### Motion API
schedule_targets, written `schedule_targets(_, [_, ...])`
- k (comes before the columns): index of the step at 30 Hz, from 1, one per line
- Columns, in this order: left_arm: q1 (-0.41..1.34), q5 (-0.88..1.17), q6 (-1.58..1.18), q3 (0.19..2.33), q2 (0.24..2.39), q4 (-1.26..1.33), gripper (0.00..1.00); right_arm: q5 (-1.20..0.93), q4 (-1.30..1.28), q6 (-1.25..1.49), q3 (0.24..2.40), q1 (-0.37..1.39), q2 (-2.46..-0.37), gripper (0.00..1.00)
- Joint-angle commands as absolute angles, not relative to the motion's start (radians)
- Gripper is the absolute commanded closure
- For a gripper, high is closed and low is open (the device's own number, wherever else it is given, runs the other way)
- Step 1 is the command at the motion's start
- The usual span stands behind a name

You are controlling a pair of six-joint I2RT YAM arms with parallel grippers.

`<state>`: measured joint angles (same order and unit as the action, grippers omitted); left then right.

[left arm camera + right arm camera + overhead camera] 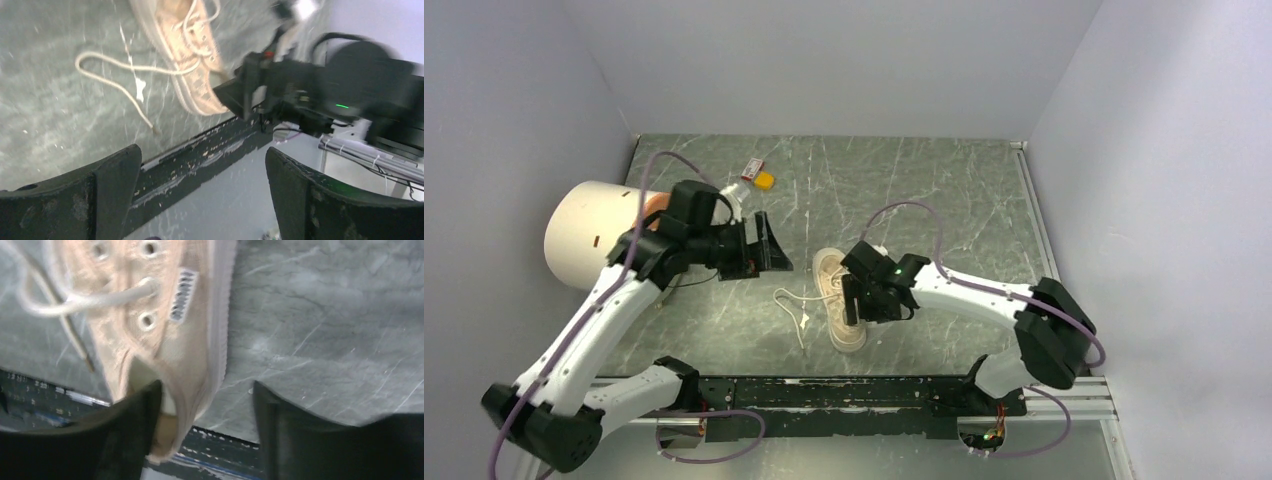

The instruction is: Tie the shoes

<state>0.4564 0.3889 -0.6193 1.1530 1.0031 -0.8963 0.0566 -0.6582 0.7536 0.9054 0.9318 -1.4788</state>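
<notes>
The cream low-top sneaker (836, 298) lies on the marble table, toe away from the arms and heel near the front rail. Its thin white laces (792, 304) trail loose to its left. My right gripper (861, 303) is open over the heel end. In the right wrist view (205, 412) one finger (132, 415) sits at the shoe's heel opening, the shoe's side wall (200, 355) lies between the fingers, and the other finger is over bare table. My left gripper (769, 245) is open and empty, hovering left of the toe. The left wrist view (200, 172) shows the shoe (187, 55) and its laces (110, 75) ahead.
A large cream cylinder (592, 233) with an orange inside lies at the left behind the left arm. A small yellow object (765, 180) and a red-and-white item (751, 168) sit at the back. A black rail (854, 392) runs along the table's near edge.
</notes>
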Motion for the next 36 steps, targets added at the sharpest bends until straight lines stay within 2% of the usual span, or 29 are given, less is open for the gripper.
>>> schedule_targets(1, [0.462,0.506,-0.659,1.065,1.073,-0.919,0.02,-0.025,-0.657,0.652,0.942,0.934,-1.357,0.16])
schedule_targets(3, [0.469,0.532,-0.655,1.042,1.123,-0.92,0.02,-0.046,-0.712,0.583,0.972,0.928,-1.287,0.03])
schedule_targets(4, [0.48,0.52,-0.65,1.04,1.136,-0.913,0.02,-0.049,-0.72,0.538,0.976,0.915,-1.251,0.01])
schedule_targets(7, [0.499,0.416,-0.632,1.061,1.151,-0.921,0.02,-0.107,-0.701,0.408,0.98,0.808,-1.207,0.0])
schedule_targets(12, [0.509,0.387,-0.686,0.986,1.104,-0.87,0.05,-0.265,-0.671,0.372,1.054,0.595,-1.363,0.02])
schedule_targets(15, [0.512,0.42,-0.711,0.866,1.034,-0.782,0.06,-0.353,-0.633,0.366,1.11,0.593,-1.467,0.2])
schedule_targets(18, [0.514,0.51,-0.684,0.799,1.065,-0.774,0.03,-0.423,-0.595,0.405,1.153,0.598,-1.566,0.32])
schedule_targets(25, [0.518,0.386,-0.565,0.891,1.056,-0.82,0.03,-0.289,-0.592,0.481,1.282,0.709,-1.708,0.34])
schedule_targets(30, [0.518,0.351,-0.458,0.945,1.095,-0.852,0.05,-0.211,-0.613,0.554,1.34,0.777,-1.79,0.42])
schedule_targets(34, [0.518,0.311,-0.329,1.003,1.156,-0.917,0.04,-0.053,-0.711,0.652,1.404,0.822,-1.862,0.48])
schedule_targets(36, [0.518,0.315,-0.314,0.991,1.149,-0.909,0.03,0.038,-0.759,0.714,1.418,0.838,-1.874,0.47])
